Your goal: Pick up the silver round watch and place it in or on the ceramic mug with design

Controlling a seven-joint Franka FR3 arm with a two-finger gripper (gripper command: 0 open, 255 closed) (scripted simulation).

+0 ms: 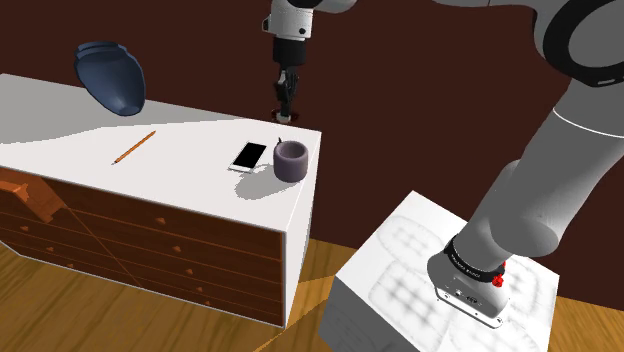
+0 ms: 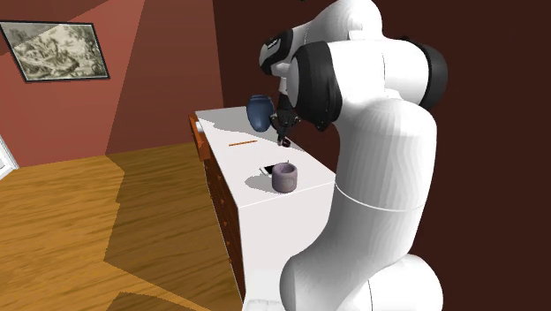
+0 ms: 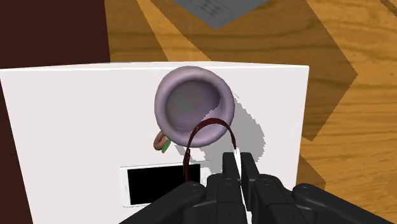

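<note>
Watch [image 3: 216, 121]: pinched in my claw [image 3: 238, 162], fingers closed narrow on a pale sliver that I take for the case edge. Dark red strap arcs out ahead of the fingertips in a loop. Shoulder view: the loop hangs under the claw [image 1: 287, 100], just above the white worktop [image 1: 180, 160], near its far edge.

Mug [image 3: 194, 108]: greyish-purple, upright, mouth open, near the worktop's corner. Phone [image 3: 159, 184] lies flat just beside it. Small brownish loop at the mug's side, possibly the handle; cannot tell. Claw is not yet over the mug's mouth.

Handling, my judgement:
- light piece, no strain on the grip
- case hard and smooth, likely to slip if pinched at the very rim
- strap limp, will swing and may snag the mug's rim
- best hold is across the case, not the strap
- carry it slowly, and let go low over the mouth.
</note>
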